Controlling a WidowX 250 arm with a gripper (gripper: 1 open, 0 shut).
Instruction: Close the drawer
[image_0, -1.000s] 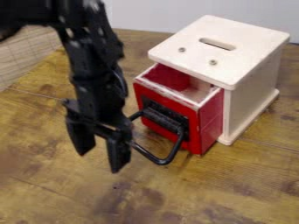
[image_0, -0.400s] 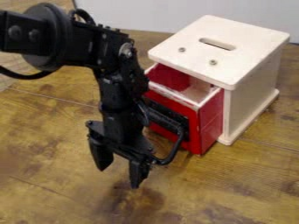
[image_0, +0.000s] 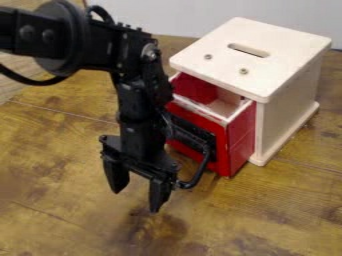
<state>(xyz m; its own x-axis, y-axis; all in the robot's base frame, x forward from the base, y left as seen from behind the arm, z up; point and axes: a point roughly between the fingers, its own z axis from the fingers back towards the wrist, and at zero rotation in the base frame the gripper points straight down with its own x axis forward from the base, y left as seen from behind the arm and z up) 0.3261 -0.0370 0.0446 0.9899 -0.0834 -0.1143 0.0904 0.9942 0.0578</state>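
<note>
In the camera view, the drawer (image_0: 241, 138) sits right of the middle of the frame, pulled out from the lower front of the cream-white cabinet (image_0: 285, 62), which fills the upper right. It is a red box, its side facing the lower right a flat, bright red, and the rim along its top edge is pale. Through the open top a deeper red interior shows (a fair bit of it, just below the cabinet's overhanging top board). The front panel is red with a black plate in its middle, turned toward the lower left and partly covered by the arm. From it a large, rounded black handle (image_0: 195, 181) reaches out; its lower curve shows just beside the gripper (image_0: 138, 198), while the rest is hard to pick out against the equally black arm.

The arm (image_0: 88, 38) comes in from the upper left and bends downward, ending left of the drawer. Its fingers (image_0: 116, 174) point down over the wooden surface (image_0: 60, 215), standing apart with bare wood visible between the tips. Whether the gripper touches the handle, I cannot tell (black on black hides the meeting point). The cabinet's top board has an oblong slot (image_0: 249, 49) and two small round metallic spots, one of them near the drawer's side.
</note>
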